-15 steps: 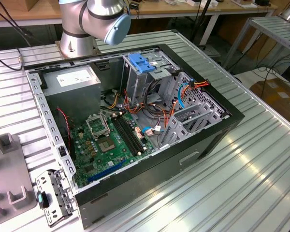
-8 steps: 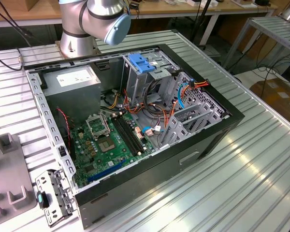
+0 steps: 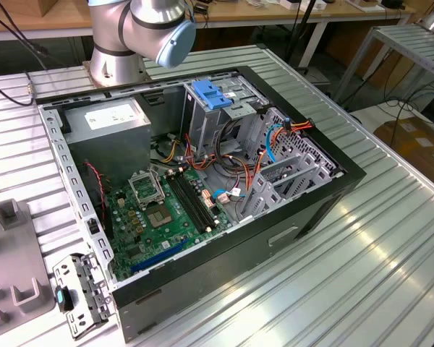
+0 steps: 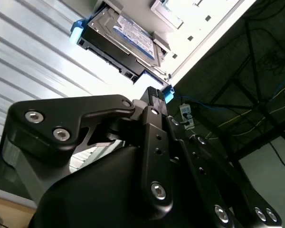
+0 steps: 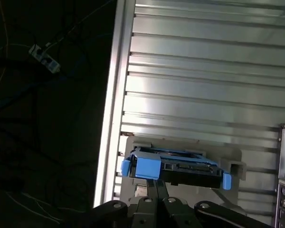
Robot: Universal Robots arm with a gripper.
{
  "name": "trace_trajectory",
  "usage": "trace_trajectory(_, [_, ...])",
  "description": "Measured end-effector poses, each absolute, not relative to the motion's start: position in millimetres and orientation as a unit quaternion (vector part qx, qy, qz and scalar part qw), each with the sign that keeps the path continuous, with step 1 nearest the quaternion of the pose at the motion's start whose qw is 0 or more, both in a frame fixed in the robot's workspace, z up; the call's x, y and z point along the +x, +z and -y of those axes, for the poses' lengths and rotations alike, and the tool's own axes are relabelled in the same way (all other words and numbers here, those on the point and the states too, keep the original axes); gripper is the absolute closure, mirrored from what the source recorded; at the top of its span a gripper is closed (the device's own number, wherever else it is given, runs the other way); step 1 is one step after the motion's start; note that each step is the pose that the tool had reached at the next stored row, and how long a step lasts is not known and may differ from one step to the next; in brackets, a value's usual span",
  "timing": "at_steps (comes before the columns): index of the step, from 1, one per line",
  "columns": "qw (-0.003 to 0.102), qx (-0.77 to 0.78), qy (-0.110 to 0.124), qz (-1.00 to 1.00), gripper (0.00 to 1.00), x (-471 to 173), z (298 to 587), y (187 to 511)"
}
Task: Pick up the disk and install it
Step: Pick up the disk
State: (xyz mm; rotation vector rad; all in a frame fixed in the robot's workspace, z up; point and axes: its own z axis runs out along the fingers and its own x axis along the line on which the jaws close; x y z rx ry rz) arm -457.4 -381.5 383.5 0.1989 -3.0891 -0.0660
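**Disk Lies Broadside to Gripper**

In the first wrist view, the disk point(image 5: 185, 167) rests in a grey cradle point(image 5: 233, 160). The gripper point(image 5: 156, 184) is well above the cradle, pointing straight at the disk. The disk's long axis runs crosswise to the gripper. The gripper is closed on nothing.

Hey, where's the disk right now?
In the first wrist view the disk sits on a grey holder on the ribbed table, close to the table's edge and directly in front of the tool.

Open table point(image 5: 204, 71) flanks the disk point(image 5: 180, 168); cables point(image 3: 289, 127) crowd the drive cage point(image 3: 202, 126).
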Motion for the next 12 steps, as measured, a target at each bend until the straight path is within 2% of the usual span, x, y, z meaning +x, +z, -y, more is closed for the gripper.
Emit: trace_trajectory(12, [0.025, 0.198, -0.018, 0.98, 0.89, -457.5, 381.5, 383.5])
